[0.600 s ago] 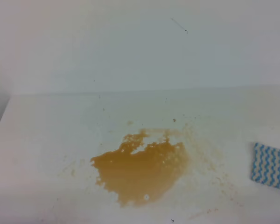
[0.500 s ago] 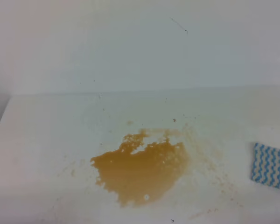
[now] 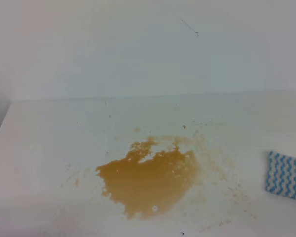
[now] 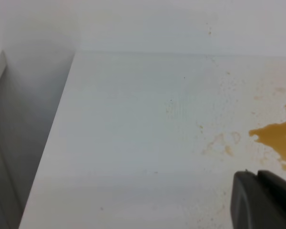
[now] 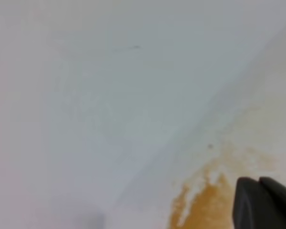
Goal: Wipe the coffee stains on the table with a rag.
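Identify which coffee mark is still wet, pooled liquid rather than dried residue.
The large orange-brown puddle at the table's centre: solid, saturated colour with ragged edges. The marks around it, like the faint tan smears towards the rag, are only pale specks.

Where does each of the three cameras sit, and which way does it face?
Exterior high: above the near side, looking down at the table, coffee stains and rag; no robot part visible.
Left wrist: low over the table's left part, facing the back wall; left claw at lower right.
Right wrist: low, angled toward the wall; right claw at lower right.
All three views show the puddle.
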`<action>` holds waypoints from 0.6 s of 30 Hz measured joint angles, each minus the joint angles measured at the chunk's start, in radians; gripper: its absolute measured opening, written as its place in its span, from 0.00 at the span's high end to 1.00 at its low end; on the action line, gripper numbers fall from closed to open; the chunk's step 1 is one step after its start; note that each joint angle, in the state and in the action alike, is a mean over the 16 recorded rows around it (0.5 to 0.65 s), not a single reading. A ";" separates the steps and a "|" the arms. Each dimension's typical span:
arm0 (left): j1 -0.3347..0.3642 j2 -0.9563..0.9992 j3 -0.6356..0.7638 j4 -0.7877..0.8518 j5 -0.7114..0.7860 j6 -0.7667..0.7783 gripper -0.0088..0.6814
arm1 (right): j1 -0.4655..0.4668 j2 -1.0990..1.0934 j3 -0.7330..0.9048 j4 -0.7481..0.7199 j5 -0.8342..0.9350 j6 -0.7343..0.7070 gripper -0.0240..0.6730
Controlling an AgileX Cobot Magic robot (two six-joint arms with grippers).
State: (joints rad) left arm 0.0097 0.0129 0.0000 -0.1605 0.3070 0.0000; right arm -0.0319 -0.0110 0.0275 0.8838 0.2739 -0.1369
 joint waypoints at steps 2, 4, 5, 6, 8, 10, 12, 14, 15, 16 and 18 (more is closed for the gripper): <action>0.000 0.000 0.000 0.000 0.000 0.000 0.99 | 0.000 0.000 0.000 0.113 -0.014 -0.008 0.97; 0.000 0.000 0.000 0.000 0.000 0.000 0.99 | 0.000 0.000 0.000 0.210 -0.027 -0.019 0.97; 0.000 0.000 0.000 0.000 0.000 0.000 0.99 | 0.000 0.000 0.000 0.250 -0.034 -0.026 0.97; 0.000 0.000 0.000 0.000 0.000 0.000 0.99 | 0.000 0.000 0.000 0.282 -0.040 -0.035 0.97; 0.000 0.000 0.000 0.000 0.000 0.000 0.99 | 0.000 0.000 0.000 0.328 -0.052 -0.055 0.97; 0.000 0.000 0.000 0.000 0.000 0.000 0.99 | 0.000 0.000 0.000 0.355 -0.062 -0.077 0.97; 0.000 0.000 0.000 0.000 0.000 0.000 0.99 | 0.000 0.000 -0.002 0.374 -0.067 -0.102 0.97; 0.000 0.000 0.000 0.000 0.000 0.000 0.99 | 0.000 0.000 -0.010 0.388 -0.067 -0.130 0.97; 0.000 0.000 0.000 0.000 0.000 0.000 0.99 | 0.000 0.000 -0.018 0.395 -0.065 -0.145 0.97; 0.000 0.000 0.000 0.000 0.000 0.000 0.99 | 0.000 0.002 -0.028 0.400 -0.063 -0.161 0.97; 0.000 0.000 0.000 0.000 0.000 0.000 0.99 | 0.000 0.012 -0.059 0.406 -0.055 -0.198 0.97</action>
State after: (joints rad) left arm 0.0097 0.0129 0.0000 -0.1605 0.3070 0.0000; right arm -0.0319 0.0006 -0.0312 1.2900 0.2193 -0.3348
